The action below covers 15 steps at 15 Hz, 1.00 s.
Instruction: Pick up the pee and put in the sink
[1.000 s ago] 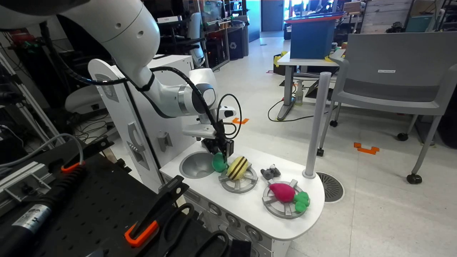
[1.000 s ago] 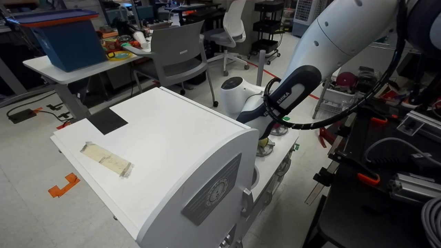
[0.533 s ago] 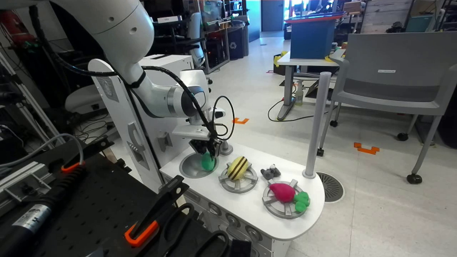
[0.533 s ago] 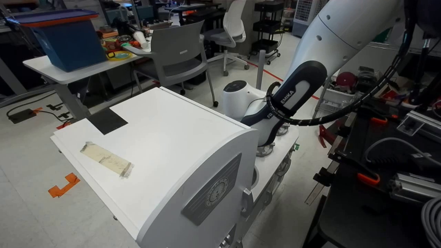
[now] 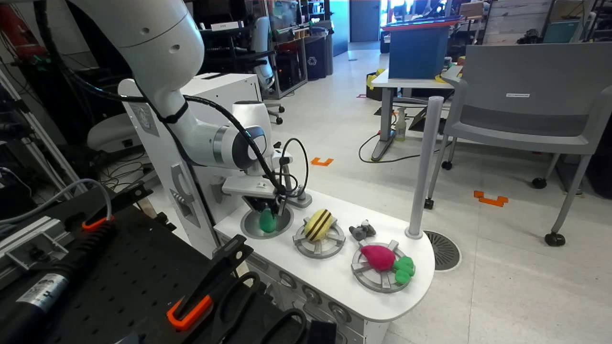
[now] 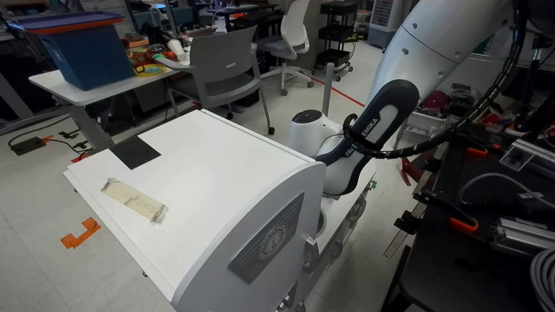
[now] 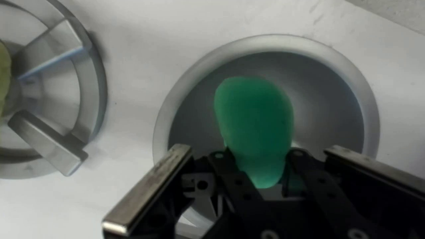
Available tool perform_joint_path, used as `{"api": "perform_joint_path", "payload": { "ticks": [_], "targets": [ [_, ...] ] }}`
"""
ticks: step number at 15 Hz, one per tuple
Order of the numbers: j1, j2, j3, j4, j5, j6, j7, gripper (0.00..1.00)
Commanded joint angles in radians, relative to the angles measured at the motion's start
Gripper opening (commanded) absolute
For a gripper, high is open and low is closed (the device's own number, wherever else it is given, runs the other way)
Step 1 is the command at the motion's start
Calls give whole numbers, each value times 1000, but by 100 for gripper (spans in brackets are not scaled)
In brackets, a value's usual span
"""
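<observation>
A green rounded toy, the likely pea, is held by my gripper over the round grey sink in an exterior view. In the wrist view the green toy sits between the two black fingers of my gripper, which press on its sides. The sink's rim circles behind it there. I cannot tell whether the toy touches the sink's bottom. In an exterior view only a sliver of the sink shows, and the gripper and toy are hidden behind the arm and cabinet.
A yellow striped toy lies on the near burner. A pink toy with green leaves lies on the farther burner. A small grey toy, a faucet base, an upright post and the white cabinet stand around.
The arm has carried the green toy from beside the yellow striped toy toward the cabinet and lower, so that it is over the sink. The toy has stayed in the gripper.
</observation>
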Motion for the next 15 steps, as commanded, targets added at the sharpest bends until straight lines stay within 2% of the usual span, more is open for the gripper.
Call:
{"api": "perform_joint_path", "payload": {
  "ticks": [1, 8, 9, 12, 15],
  "targets": [
    [-21, -8, 30, -42, -15, 86, -65, 47],
    [-14, -27, 13, -97, -6, 127, -80, 96],
    [-20, -36, 14, -112, -3, 124, -79, 100],
    [-24, -94, 0, -186, 3, 87, -56, 100],
    [-32, -249, -26, -355, 10, -5, -13, 100]
  ]
}}
